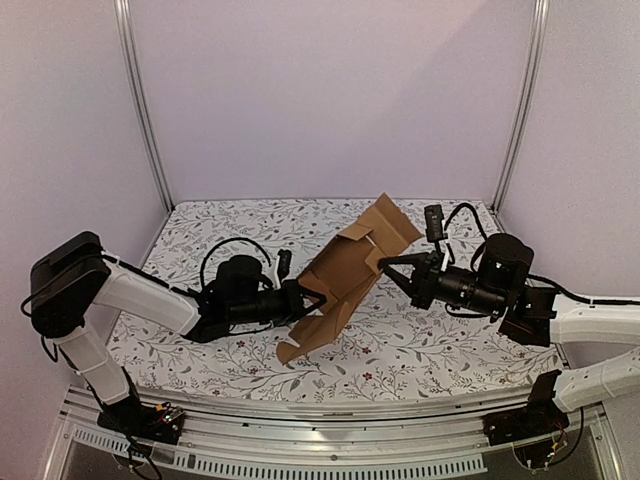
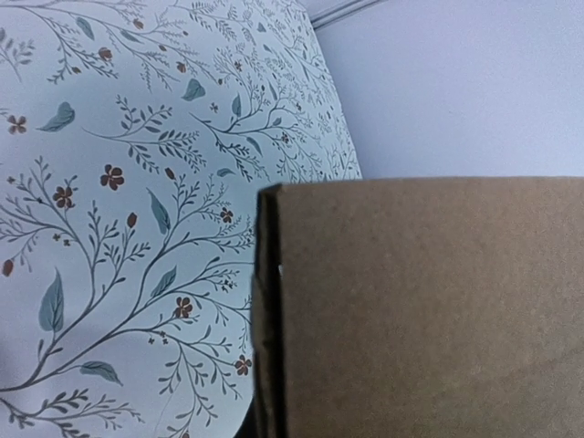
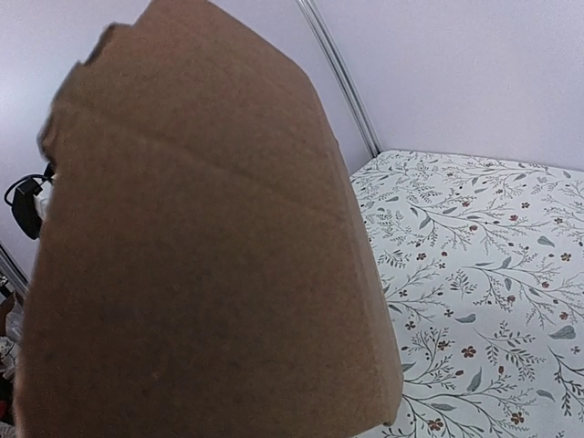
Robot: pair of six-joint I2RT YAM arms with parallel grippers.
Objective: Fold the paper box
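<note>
Flowery cloth covers the surface (image 1: 420,345), with pale walls behind. One paper box (image 1: 345,275) hangs in the air above it, between two grippers. The left gripper (image 1: 306,298) and the right gripper (image 1: 386,264) each pinch one edge. In both wrist views, brown cardboard hides the fingers.

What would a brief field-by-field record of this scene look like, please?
item: paper box, brown cardboard, partly folded, flaps loose
position: held tilted over the floral table; unclear whether its lowest corner touches
left hand: shut on the box's lower left edge
right hand: shut on the box's upper right side
wrist views: cardboard fills much of both
</note>
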